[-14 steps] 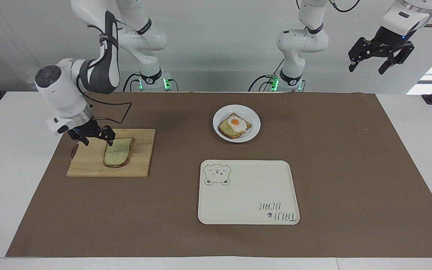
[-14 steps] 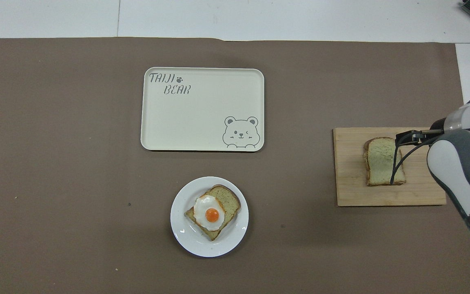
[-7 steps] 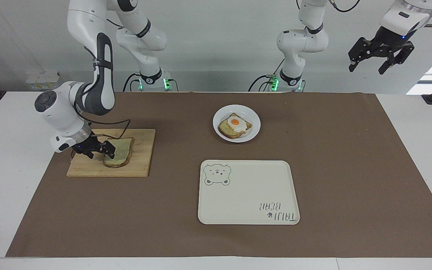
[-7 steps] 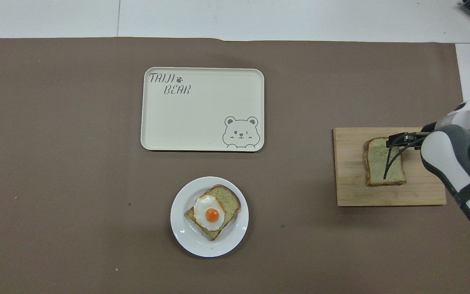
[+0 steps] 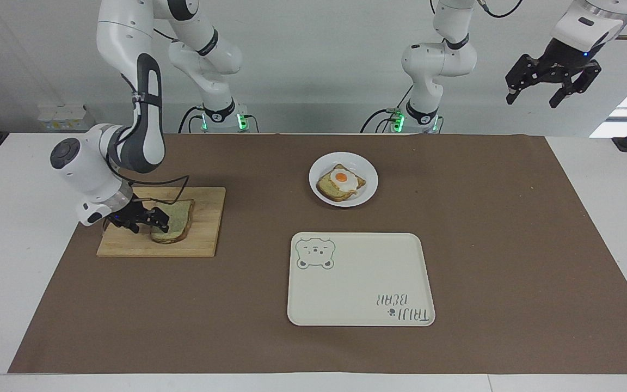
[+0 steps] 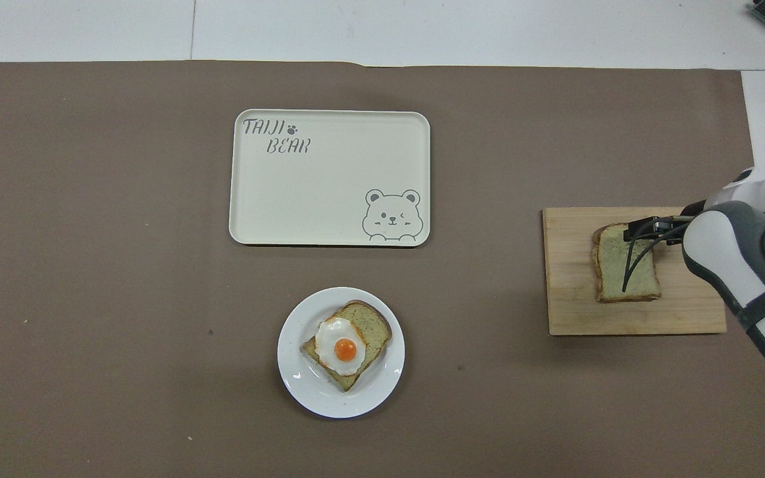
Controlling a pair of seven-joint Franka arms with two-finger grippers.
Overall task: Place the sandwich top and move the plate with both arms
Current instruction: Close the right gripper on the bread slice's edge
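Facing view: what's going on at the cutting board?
The right end effector is down at the wooden cutting board, its fingers open at the edge of the plain bread slice, which lies flat on the board and is not lifted. The white plate with the egg-topped slice sits mid-table, nearer to the robots than the bear-printed tray, which has nothing on it. The left end effector waits, open, high above its end of the table.
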